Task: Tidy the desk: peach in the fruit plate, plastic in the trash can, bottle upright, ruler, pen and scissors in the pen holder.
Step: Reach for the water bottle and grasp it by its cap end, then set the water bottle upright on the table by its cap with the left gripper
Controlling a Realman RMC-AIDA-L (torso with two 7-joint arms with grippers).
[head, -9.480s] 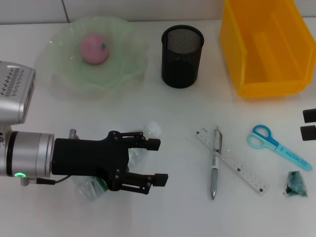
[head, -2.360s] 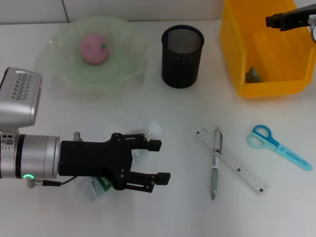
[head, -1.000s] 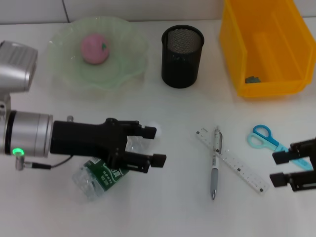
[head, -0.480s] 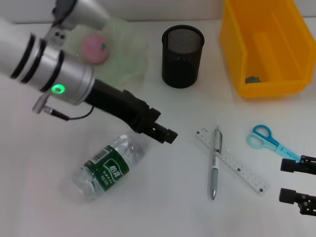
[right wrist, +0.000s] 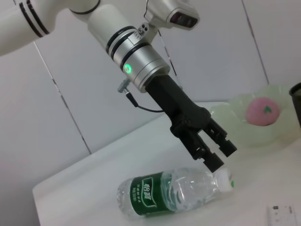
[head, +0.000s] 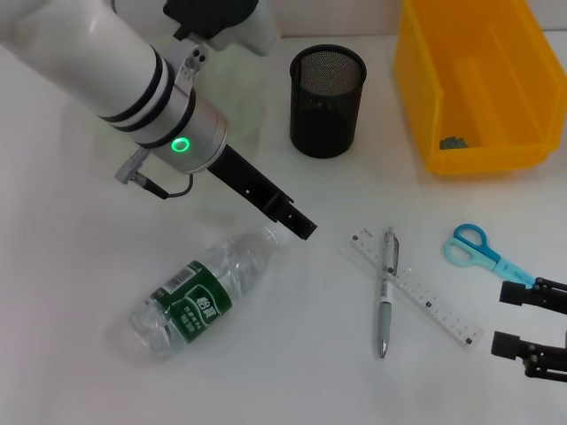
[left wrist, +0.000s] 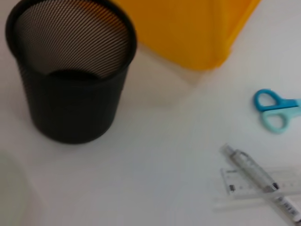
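Head view: left end effector (head: 299,225) hangs tilted above the cap end of the bottle (head: 197,291), which lies on its side on the white surface (head: 80,239), cap toward the pen holder (head: 327,101). Fingers here look narrow, edge-on. Right end effector (head: 532,323) sits low at the right edge, fingers spread wide w/ nothing between, just beside the scissors (head: 496,260). Pen (head: 386,289) lies crossed over the ruler (head: 416,288). Plastic scrap (head: 454,141) is inside the yellow trash can (head: 469,84).

Left wrist view: pen holder (left wrist: 71,70), trash can (left wrist: 188,28), scissors (left wrist: 277,110), pen (left wrist: 261,181) over ruler (left wrist: 263,186); own fingers not visible.

Right wrist view: left end effector (right wrist: 217,153) parted, gripping nothing, one tip near the bottle (right wrist: 174,188) cap; touching or not, can't tell. Peach (right wrist: 263,111) rests in the green fruit plate (right wrist: 237,125).
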